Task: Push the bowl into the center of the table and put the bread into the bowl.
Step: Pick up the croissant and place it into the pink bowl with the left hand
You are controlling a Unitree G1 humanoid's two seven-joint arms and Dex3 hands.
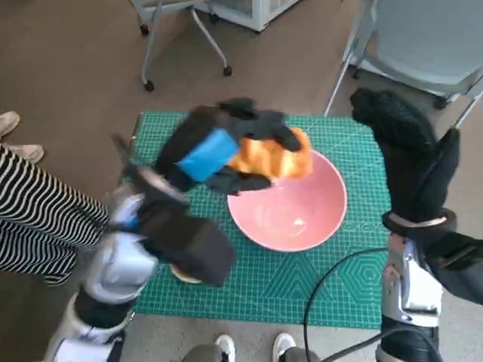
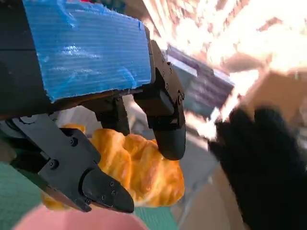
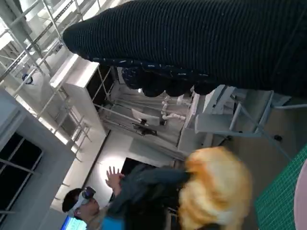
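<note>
Near the middle of the head view, the left hand (image 1: 219,154) grips the bread (image 1: 268,158), a golden croissant, with black fingers (image 1: 260,124) wrapped over its top and others under it. Bread and hand sit over the upper left rim of the pink bowl (image 1: 290,215), which rests on the green cutting mat (image 1: 332,286) at centre frame. The left wrist view shows the bread (image 2: 139,172) pinched between the fingers (image 2: 165,129), just above the bowl's pink edge (image 2: 81,221). At the right of the head view, the right hand (image 1: 404,147) is raised, holding nothing; whether its fingers are spread or curled cannot be told. Striped trouser legs (image 1: 38,219) of a person occupy the left edge.
</note>
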